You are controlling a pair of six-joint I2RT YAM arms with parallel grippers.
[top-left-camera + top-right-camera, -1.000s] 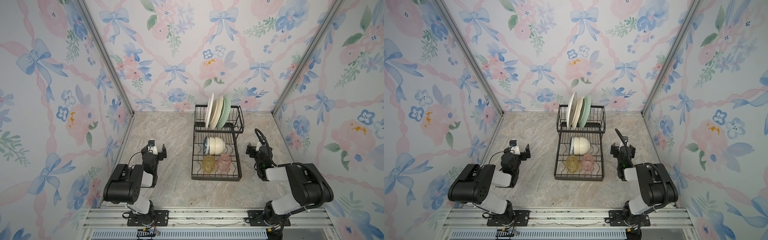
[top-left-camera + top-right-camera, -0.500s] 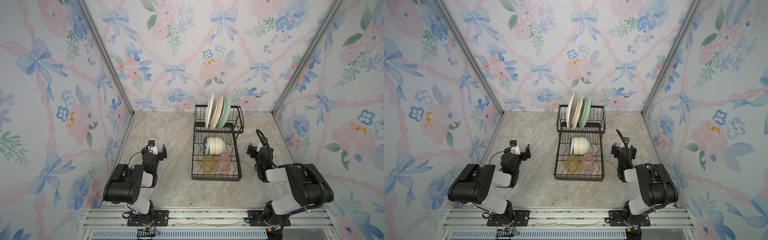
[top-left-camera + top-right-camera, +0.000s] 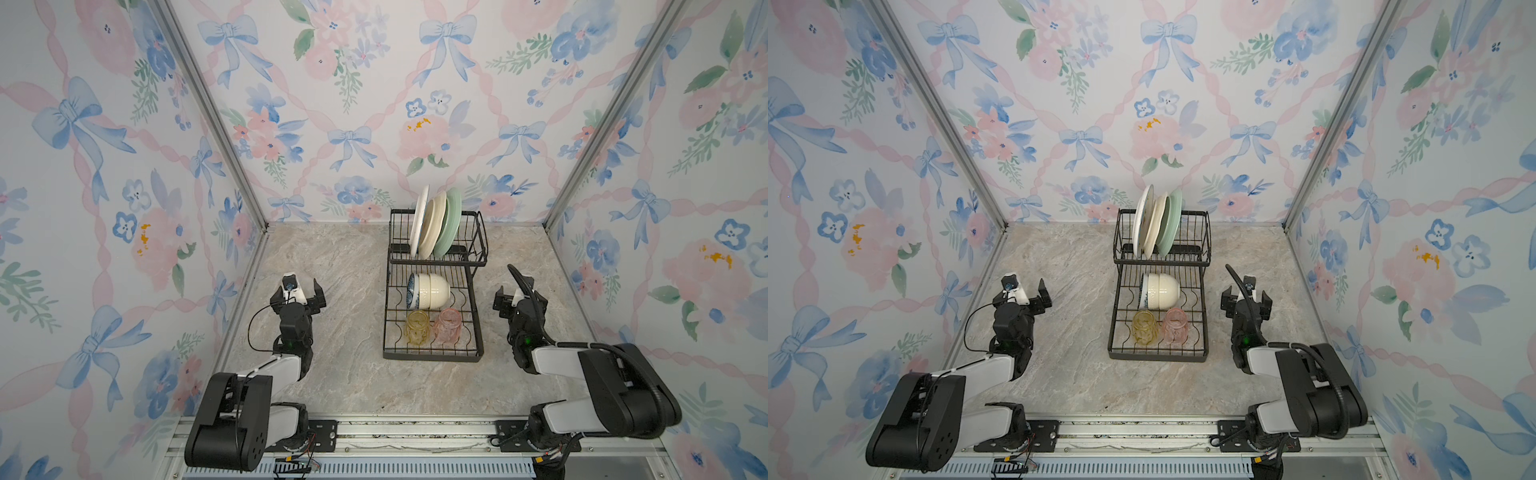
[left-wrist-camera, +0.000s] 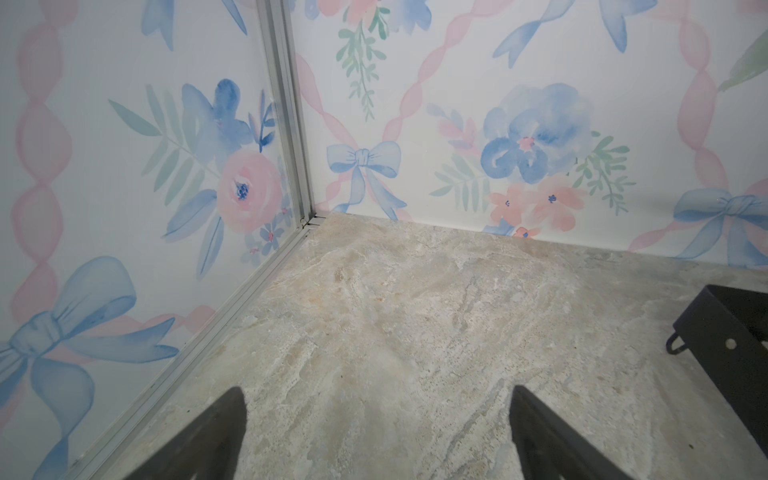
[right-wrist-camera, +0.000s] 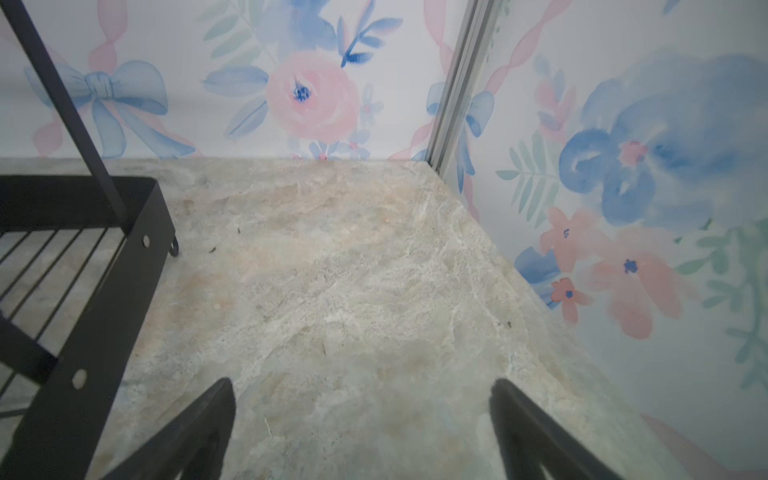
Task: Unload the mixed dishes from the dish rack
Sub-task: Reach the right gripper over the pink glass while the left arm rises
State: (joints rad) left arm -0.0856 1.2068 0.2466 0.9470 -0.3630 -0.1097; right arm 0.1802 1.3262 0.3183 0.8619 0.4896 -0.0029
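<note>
Black rack [image 3: 432, 354] near the table's [image 3: 353, 270] back edge, fully loaded: plates [image 3: 434, 224] upright on top, bowls [image 3: 430, 291] and tumblers [image 3: 417, 326] below. Left gripper [image 3: 297, 293] and right gripper [image 3: 519, 297] flank it, spread and empty. Unloading not begun; next, reach for a dish.

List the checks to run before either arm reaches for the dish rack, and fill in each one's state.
1. Left gripper open and empty: ok.
2. Right gripper open and empty: ok.
3. Dish rack standing level between the two arms: ok.
4. White plate, cream plate and pale green plate on edge in the raised tier, rims exposed: ok.
5. Cream bowl on its side in the lower tray, nested with the blue-and-white patterned bowl; how many bowls are stacked: cannot tell.
6. Yellow tumbler and pink tumbler side by side at the tray's front, apart from both grippers: ok.
</note>
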